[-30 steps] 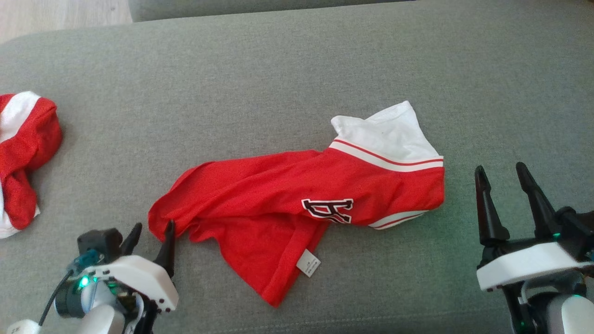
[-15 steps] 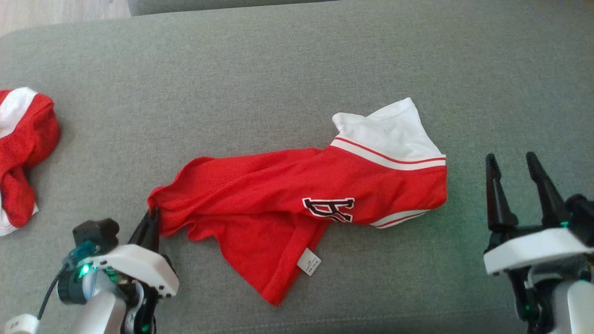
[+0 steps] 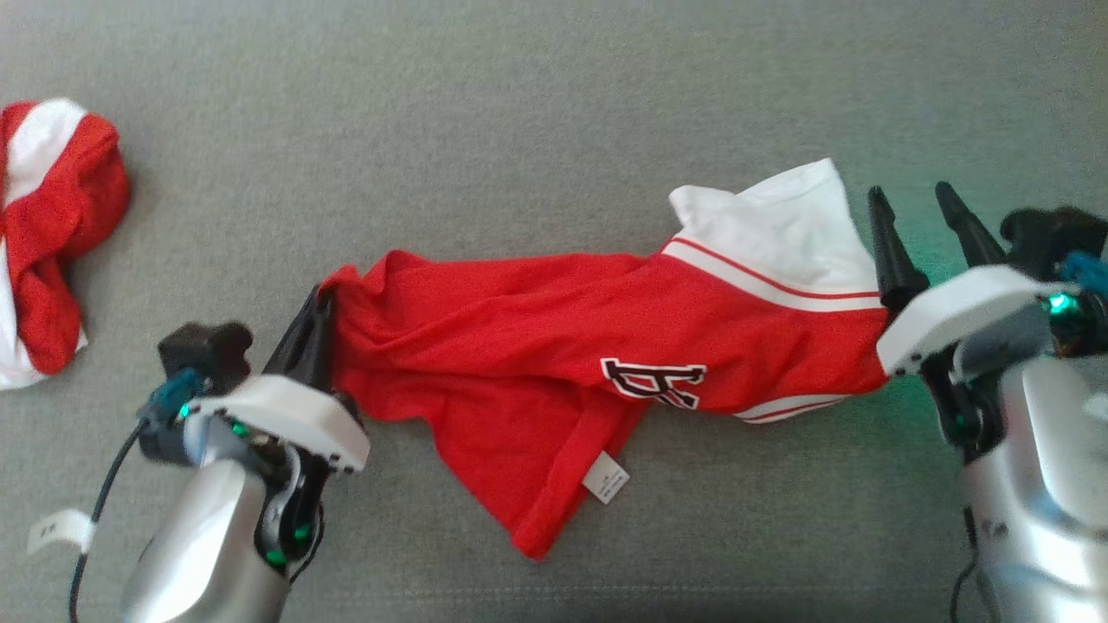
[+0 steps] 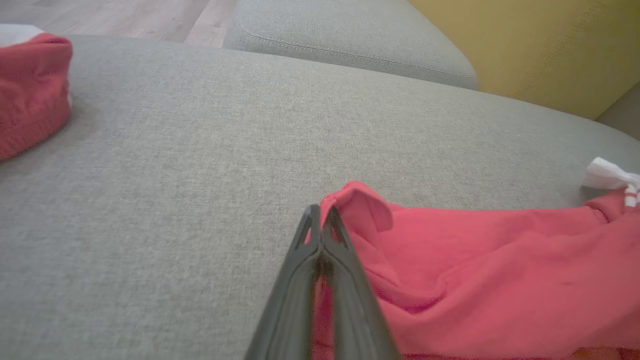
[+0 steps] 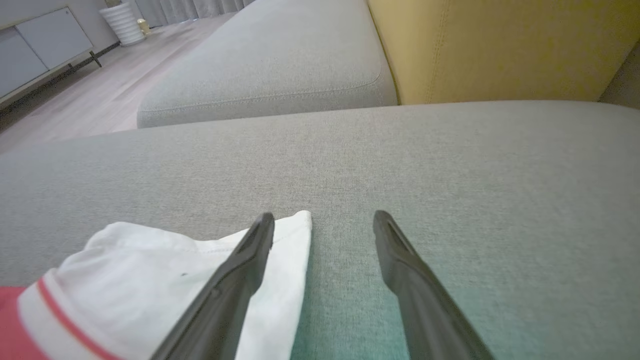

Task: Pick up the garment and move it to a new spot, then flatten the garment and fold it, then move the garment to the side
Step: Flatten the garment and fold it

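A red garment (image 3: 537,346) with a white striped sleeve (image 3: 779,229) and a dark emblem lies crumpled across the grey sofa cushion (image 3: 519,130). My left gripper (image 3: 316,303) is shut on the garment's left red edge (image 4: 345,200), the fabric pinched between its fingers (image 4: 312,240). My right gripper (image 3: 913,203) stands open just right of the white sleeve (image 5: 200,260); its left finger (image 5: 250,250) lies over the sleeve's edge and its right finger (image 5: 395,250) is above bare cushion.
A second red and white garment (image 3: 52,234) is bunched at the cushion's far left (image 4: 30,85). A yellow backrest (image 5: 500,45) rises behind the cushion, with another grey cushion (image 5: 270,65) and wooden floor beyond.
The left gripper closed on the garment's left edge and lifted it slightly. The right gripper moved forward and left, up to the white sleeve. The head camera tilted, shifting the whole view.
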Available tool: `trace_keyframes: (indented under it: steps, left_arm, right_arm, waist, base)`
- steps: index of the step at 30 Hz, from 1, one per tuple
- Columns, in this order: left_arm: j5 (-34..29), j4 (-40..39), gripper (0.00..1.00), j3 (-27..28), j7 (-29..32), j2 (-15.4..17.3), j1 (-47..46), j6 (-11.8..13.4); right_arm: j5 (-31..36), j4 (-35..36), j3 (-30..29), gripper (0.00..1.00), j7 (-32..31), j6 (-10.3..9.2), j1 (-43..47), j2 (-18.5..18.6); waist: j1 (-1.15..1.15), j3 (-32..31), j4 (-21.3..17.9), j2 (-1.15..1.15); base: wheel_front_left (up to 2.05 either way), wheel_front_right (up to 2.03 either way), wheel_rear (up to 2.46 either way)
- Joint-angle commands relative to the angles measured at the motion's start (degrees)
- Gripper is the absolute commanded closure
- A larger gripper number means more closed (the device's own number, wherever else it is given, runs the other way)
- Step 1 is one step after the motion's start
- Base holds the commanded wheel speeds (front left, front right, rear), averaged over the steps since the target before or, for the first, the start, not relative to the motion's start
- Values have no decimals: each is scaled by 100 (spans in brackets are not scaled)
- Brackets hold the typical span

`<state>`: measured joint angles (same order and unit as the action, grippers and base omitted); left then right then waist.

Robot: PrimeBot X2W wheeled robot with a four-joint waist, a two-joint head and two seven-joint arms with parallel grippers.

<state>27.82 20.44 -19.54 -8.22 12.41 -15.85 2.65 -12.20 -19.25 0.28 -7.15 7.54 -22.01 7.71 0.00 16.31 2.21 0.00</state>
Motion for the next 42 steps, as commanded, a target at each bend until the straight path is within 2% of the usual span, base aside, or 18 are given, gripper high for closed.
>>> trace_keyframes:
  steps: [1,11,12,13,14,20,25,32,34,35,42]
  left_arm:
    - [-52,-182,100,164,-64,86,-289,-36]
    - [-122,-6,100,-48,-198,-70,-695,-171]
    - [-118,13,100,-53,-215,-77,-709,-177]
    - [-111,27,100,-51,-234,-83,-720,-179]
    - [-104,38,100,-47,-255,-86,-729,-183]
    - [-48,-69,100,94,-422,-38,-774,-154]
    - [-25,-503,100,313,-526,94,-810,-71]
    - [149,-1449,100,645,-401,313,-907,59]
    - [143,-1764,100,692,-315,382,-979,108]
    - [143,-1764,100,692,-315,382,-979,108]
    - [158,-2814,100,790,45,563,-1367,197]
  right_arm:
    - [-62,-81,180,0,5,-5,-293,106]
    - [-323,-1882,859,0,-19,-5,-1378,421]
    - [-359,-1987,953,7,-51,-5,-1415,446]
    - [-421,-2070,1020,60,-57,-5,-1450,463]
    - [-481,-2134,1078,100,-49,-5,-1479,480]
    - [-836,-2033,1280,100,462,-5,-1611,655]
    - [-1013,-1385,1250,100,989,-5,-1593,851]
    - [-955,360,853,100,1222,-5,-1305,1169]
    - [-870,960,644,100,1137,-5,-1203,1216]
    - [-870,960,644,100,1137,-5,-1203,1216]
    - [-514,3031,1,100,520,-5,-959,1167]
  waist:
    - [0,187,138,0]
    - [0,431,309,0]
    - [0,433,318,0]
    - [0,436,326,0]
    - [0,434,332,0]
    - [0,352,306,0]
    - [0,138,197,0]
    - [0,-241,-36,0]
    - [0,-350,-96,0]
    - [0,-350,-96,0]
    - [0,-716,-216,0]
  base:
    - [0,0,0]
    - [0,0,0]
    - [0,0,0]
    - [0,0,0]
    - [0,0,0]
    - [0,0,0]
    - [0,0,0]
    - [0,0,0]
    - [0,0,0]
    - [0,0,0]
    - [0,0,0]
